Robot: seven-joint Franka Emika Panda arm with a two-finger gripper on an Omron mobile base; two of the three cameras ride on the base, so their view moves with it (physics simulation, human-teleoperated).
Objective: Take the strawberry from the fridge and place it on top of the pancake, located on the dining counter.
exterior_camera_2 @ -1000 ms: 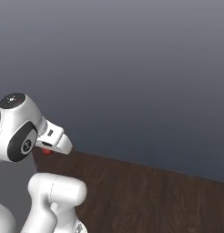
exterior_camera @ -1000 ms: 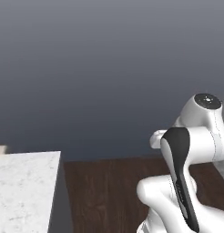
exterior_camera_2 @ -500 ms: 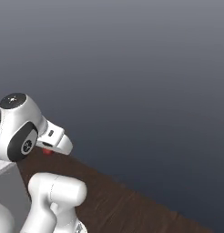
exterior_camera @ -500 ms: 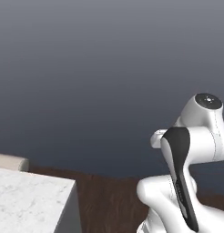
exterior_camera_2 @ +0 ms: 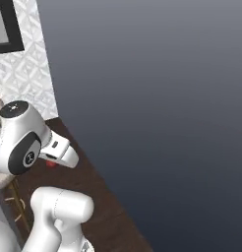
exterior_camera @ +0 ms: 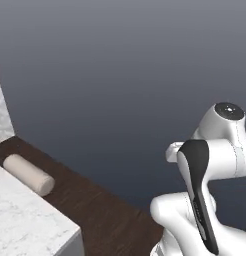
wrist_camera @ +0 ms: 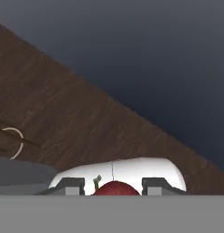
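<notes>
Clamped on the strawberry: fingers pressed in from either side of the red fruit at the bottom of the hand view, a small green stem poking up at its left shoulder. Same fruit glimpsed in the right base view as a red speck just under the white wrist, carried in the air above the dark wood floor.

No open container anywhere in the frames, nothing seen sitting inside anything.

White marble-look bench cutting into the lower left of the left base view, only a corner of it showing, its grey side dropping to the floor. Pale beige cylinder lying on its side at the bench's far edge, against the floor behind it. Sliver of a round white rim at the far left edge of that view, too little to name. No pancake to be made out on the visible part of the bench.

Plain dark grey wall across most of both base views. Patterned white wall panel at the left of the right base view, with a dark-framed rectangle at its top corner. Thin pale ring with dark rods at the left of the hand view, low against the floor, unclear what it belongs to.

Strawberry well apart from the bench, nothing between fruit and floor.
</notes>
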